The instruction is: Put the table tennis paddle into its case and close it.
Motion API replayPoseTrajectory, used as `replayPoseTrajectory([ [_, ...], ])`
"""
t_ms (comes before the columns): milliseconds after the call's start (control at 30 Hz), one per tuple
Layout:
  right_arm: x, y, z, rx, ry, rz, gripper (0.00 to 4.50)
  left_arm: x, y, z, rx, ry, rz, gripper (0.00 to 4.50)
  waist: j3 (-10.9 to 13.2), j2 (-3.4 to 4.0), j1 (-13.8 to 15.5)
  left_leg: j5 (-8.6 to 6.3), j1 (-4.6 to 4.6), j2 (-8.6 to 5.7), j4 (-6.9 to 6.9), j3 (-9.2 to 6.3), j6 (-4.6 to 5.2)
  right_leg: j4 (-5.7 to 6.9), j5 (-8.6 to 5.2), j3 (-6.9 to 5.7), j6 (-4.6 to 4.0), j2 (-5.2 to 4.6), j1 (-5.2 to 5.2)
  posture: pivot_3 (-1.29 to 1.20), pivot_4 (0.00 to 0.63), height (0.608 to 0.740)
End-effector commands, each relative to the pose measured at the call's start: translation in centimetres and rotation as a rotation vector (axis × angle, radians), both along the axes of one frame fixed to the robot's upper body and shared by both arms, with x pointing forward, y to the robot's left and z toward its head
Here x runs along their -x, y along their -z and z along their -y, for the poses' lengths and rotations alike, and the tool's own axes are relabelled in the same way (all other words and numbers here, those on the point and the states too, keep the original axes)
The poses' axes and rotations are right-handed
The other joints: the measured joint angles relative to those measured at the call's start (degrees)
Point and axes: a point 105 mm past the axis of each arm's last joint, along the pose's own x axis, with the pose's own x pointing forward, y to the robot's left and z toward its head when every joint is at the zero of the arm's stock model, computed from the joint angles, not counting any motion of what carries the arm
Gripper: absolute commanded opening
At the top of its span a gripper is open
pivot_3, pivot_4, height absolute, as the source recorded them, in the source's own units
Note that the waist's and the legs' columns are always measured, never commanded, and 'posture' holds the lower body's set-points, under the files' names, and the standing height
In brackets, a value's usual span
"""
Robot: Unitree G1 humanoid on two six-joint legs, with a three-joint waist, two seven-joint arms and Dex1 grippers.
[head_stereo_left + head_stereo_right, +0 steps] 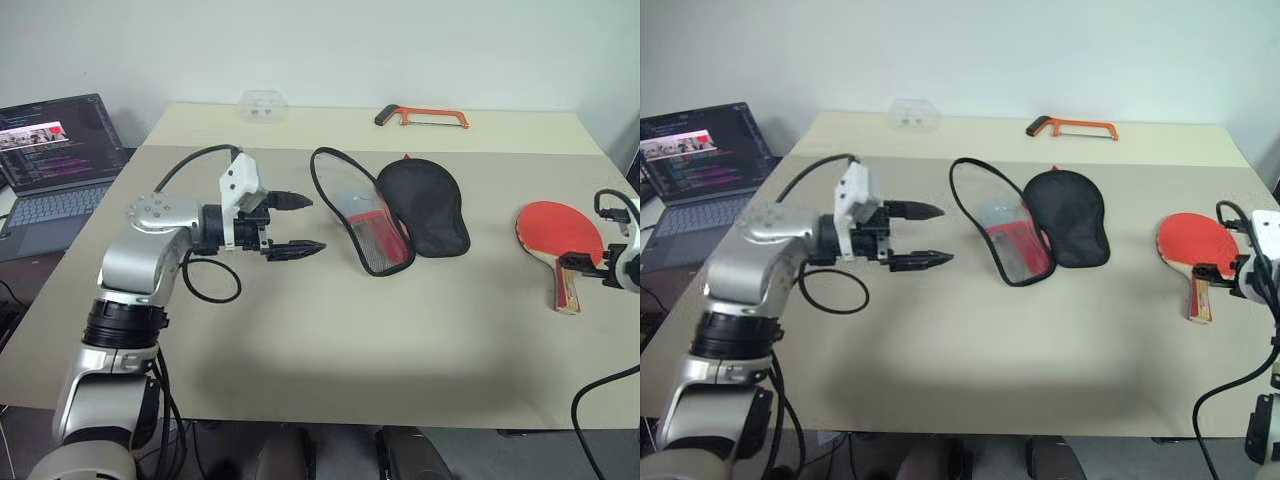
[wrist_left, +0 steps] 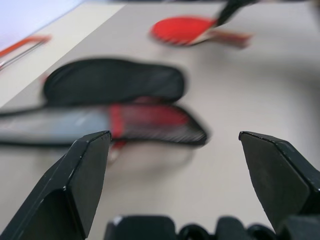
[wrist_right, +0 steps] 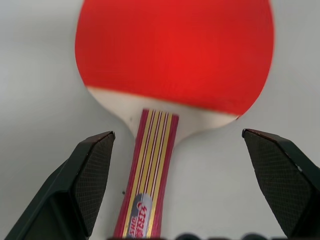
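Even, soft light (left wrist view blurred).

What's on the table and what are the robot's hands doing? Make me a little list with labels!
paddle: table tennis paddle lies flat on the table, red side up, on the robot's right
case: case lies unzipped and spread open mid-table, nothing in it
left gripper: left gripper open, holding nothing, pointing towards the case
right gripper: right gripper open, one finger on each side of the paddle's handle, not gripping
far edge: orange hacksaw, clear plastic box
beside table: open laptop
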Motion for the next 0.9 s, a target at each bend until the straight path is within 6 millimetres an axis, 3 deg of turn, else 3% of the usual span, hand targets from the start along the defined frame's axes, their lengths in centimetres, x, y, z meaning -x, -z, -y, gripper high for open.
replayPoseTrajectory([
  [33, -0.2, 0.0, -1.7, -0.026, -0.024, 0.034, 4.50, -0.1, -0.7, -1.2, -0.006, -0.072, 0.058, 4.46, 0.00, 0.00, -0.20, 0.00, 0.00, 0.01, -0.01, -0.01, -0.01, 0.00, 0.00, 0.00, 0.00, 0.00, 0.01, 0.00, 0.150, 0.740],
  [300, -1.4, 2.8, -3.4, -0.058, -0.003, 0.039, 4.50, 0.1, -1.4, -0.9, 0.007, -0.109, 0.090, 4.46, -0.06, -0.17, -0.39, 0.06, 0.00, 0.00, 0.01, -0.04, -0.12, 0.00, 0.00, -0.05, 0.00, -0.01, 0.04, 0.00, 0.150, 0.740],
  [400, -1.7, 2.9, -3.5, -0.041, 0.005, 0.051, 3.90, 0.1, -1.8, -0.7, 0.012, -0.107, 0.100, 4.50, -0.11, -0.25, -0.71, 0.05, 0.04, 0.00, 0.01, -0.03, -0.10, 0.03, 0.01, -0.04, 0.00, 0.00, 0.05, 0.00, 0.150, 0.740],
  [667, -2.6, 2.4, -3.4, 0.005, 0.065, 0.105, 1.45, 0.0, -1.9, -0.8, 0.005, -0.111, 0.112, 4.50, -0.13, -0.29, -0.81, 0.03, 0.05, 0.00, 0.02, -0.02, -0.06, 0.03, 0.02, -0.01, 0.02, 0.00, 0.06, 0.00, 0.150, 0.740],
  [767, -2.8, 1.8, -3.7, 0.028, 0.073, 0.131, 1.06, -0.1, -2.0, -0.7, 0.006, -0.111, 0.114, 4.50, -0.14, -0.30, -0.78, 0.03, 0.04, -0.01, 0.02, -0.02, -0.06, 0.02, 0.02, -0.01, 0.02, -0.01, 0.06, 0.00, 0.150, 0.740],
  [900, -3.1, 0.6, -3.7, 0.046, 0.103, 0.173, 1.06, -0.2, -2.1, -1.1, -0.001, -0.117, 0.119, 4.50, -0.13, -0.30, -0.84, 0.03, 0.05, 0.00, 0.01, -0.01, -0.07, 0.03, 0.02, 0.00, 0.02, 0.00, 0.04, 0.00, 0.150, 0.740],
])
